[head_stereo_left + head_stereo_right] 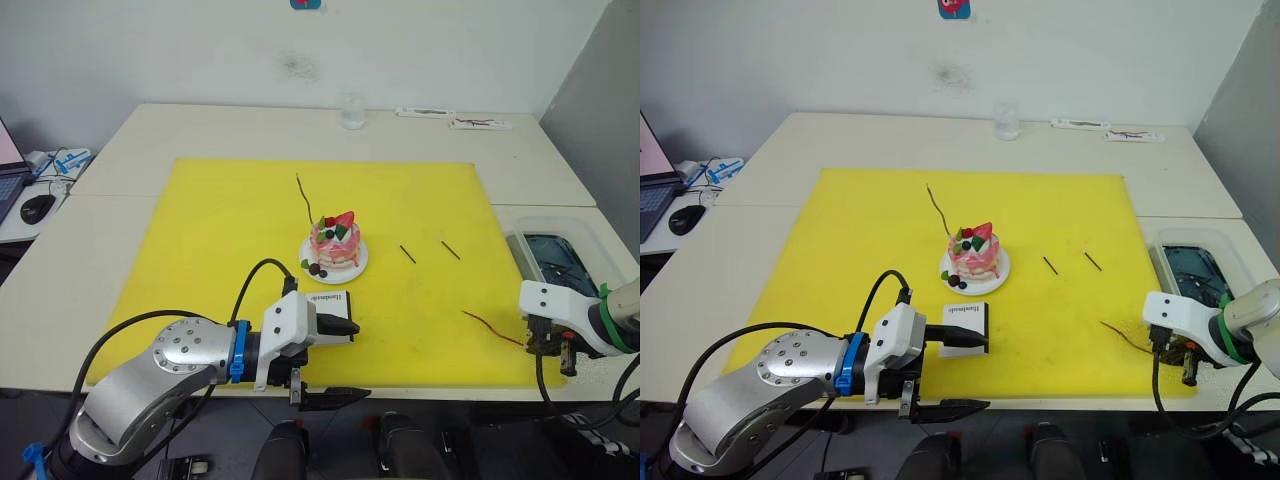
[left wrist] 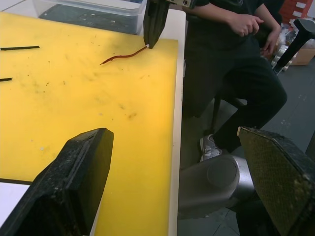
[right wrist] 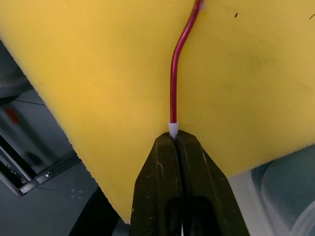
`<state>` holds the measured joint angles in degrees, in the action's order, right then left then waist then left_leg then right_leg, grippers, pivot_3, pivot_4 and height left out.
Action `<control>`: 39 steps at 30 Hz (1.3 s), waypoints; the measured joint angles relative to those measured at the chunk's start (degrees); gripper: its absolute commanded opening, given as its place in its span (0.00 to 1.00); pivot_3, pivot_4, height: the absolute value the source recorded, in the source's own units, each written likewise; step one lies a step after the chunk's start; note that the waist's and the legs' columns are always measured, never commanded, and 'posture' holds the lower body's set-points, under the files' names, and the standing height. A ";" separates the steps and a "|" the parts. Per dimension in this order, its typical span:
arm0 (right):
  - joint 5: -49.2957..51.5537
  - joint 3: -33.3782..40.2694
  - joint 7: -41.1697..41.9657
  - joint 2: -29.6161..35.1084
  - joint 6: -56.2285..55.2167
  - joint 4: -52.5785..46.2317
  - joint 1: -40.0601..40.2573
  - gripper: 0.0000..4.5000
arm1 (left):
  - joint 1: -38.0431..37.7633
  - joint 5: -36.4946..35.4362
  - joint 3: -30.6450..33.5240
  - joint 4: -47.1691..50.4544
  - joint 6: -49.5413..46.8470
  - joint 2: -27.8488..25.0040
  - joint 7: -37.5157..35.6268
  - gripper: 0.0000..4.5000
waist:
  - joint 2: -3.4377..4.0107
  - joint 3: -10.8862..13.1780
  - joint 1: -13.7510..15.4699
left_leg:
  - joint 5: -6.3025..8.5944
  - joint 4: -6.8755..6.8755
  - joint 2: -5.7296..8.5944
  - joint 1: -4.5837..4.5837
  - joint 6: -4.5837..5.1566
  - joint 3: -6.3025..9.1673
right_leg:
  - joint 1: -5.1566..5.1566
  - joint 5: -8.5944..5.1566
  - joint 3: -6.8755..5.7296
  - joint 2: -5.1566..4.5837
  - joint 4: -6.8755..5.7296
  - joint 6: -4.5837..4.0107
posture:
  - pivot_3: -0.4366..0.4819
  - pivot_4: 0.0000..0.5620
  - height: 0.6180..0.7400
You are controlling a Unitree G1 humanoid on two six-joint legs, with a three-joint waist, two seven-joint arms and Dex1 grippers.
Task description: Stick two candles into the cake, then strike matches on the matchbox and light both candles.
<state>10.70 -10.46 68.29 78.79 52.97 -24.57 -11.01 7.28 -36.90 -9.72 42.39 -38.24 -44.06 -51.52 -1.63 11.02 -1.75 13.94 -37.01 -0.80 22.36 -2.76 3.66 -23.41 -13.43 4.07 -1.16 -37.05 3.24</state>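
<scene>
Two grippers work the near edge of the yellow mat (image 1: 220,230) on the counter (image 1: 120,150): the left gripper (image 1: 335,362) has its fingers spread wide apart with the matchbox (image 1: 330,302) lying just beyond the upper one, while the right gripper (image 3: 176,140) is pinched together on the white tip of the dark red candle (image 3: 173,78), which lies flat on the mat. Beyond the matchbox stands the cake (image 1: 335,245) on its plate, the tan candle (image 1: 304,200) upright at its far left side, and two matches (image 1: 407,254) lie between cake and right gripper, farther back.
</scene>
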 measured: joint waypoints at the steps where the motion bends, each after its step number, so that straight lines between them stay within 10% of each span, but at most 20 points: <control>1: 0.22 -0.01 0.12 -0.28 0.47 0.00 -0.34 0.00 | 0.00 0.10 0.00 -0.02 0.03 0.00 -0.13 1.00 | 0.00 0.00 0.00 | 0.00 0.00 0.00 0.00 0.00 0.00 | 0.00 0.00 0.00 0.00 0.00 0.00 | 0.48 0.27 1.00; 13: 11.31 7.27 0.60 -4.69 10.64 0.71 -4.46 0.00 | -1.17 1.15 0.39 -2.07 1.19 -0.16 -1.31 1.00 | 0.00 0.00 -0.02 | 0.00 0.00 0.00 0.00 0.00 0.01 | 0.00 0.00 0.00 0.01 -0.02 0.00 | 0.48 0.27 1.00; 21: 25.87 26.42 -10.41 -29.18 19.12 -3.69 -9.76 0.00 | -3.52 -1.50 7.42 -4.29 1.13 -0.09 -0.22 1.00 | -0.03 0.02 -0.16 | 0.00 0.03 -0.02 0.01 0.01 0.08 | 0.00 0.03 -0.01 0.09 -0.06 0.03 | 0.48 0.27 1.00; 26: 26.82 25.56 -23.17 -48.80 8.63 -7.36 -13.29 0.00 | -3.94 -2.89 11.21 -6.44 1.17 1.24 1.03 1.00 | 0.00 0.01 -0.20 | 0.00 0.02 -0.03 0.03 0.00 0.13 | 0.00 0.04 -0.03 0.11 -0.05 0.05 | 0.48 0.27 1.00; 39: 5.34 5.98 -35.07 -69.21 -35.60 12.14 -14.42 0.00 | -0.43 -7.41 19.36 -10.23 -0.79 7.18 12.07 1.00 | 0.01 0.01 -0.18 | -0.01 0.06 -0.02 0.10 -0.01 0.20 | -0.08 0.18 -0.07 0.09 -0.09 0.22 | 0.48 0.27 1.00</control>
<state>16.04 -4.49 33.22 9.57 17.37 -12.43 -25.43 6.85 -44.31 9.65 32.16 -39.03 -36.88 -39.45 -1.62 11.03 -1.93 13.93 -36.95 -0.82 22.46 -2.76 3.86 -23.49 -13.24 4.00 -1.07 -37.14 3.46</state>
